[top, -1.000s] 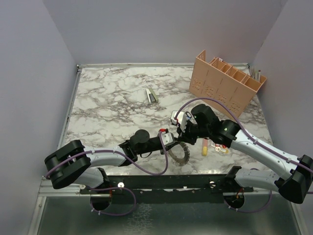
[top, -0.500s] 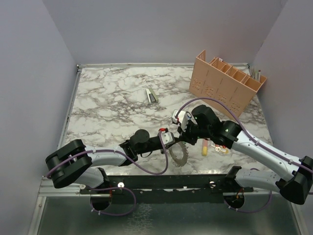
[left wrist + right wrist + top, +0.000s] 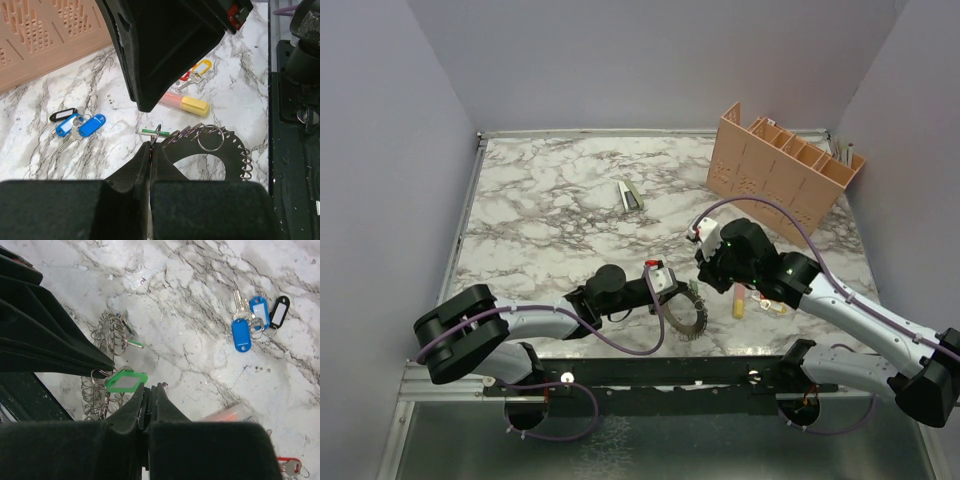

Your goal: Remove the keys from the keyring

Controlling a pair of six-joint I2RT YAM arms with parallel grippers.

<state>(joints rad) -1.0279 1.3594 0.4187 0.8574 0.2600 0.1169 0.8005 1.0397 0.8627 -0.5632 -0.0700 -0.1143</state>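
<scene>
Right: the marble tabletop [image 3: 550,200] lies below the keyring [image 3: 225,152], and its front edge runs just beside the keyring. Left gripper [image 3: 150,150]: jaws pressed together, pinching the keyring's rim. Right gripper [image 3: 146,390]: jaws pressed together, tips just beside a green-tagged key [image 3: 126,381] on the keyring's coil. You can't tell whether they nip it. Blue-tagged keys [image 3: 245,327] lie loose, apart from the keyring.

top: high at near edge, looking down over whole table [image 3: 550,200] | wrists: close, angled downward | all three views share keyring [image 3: 687,312]
</scene>
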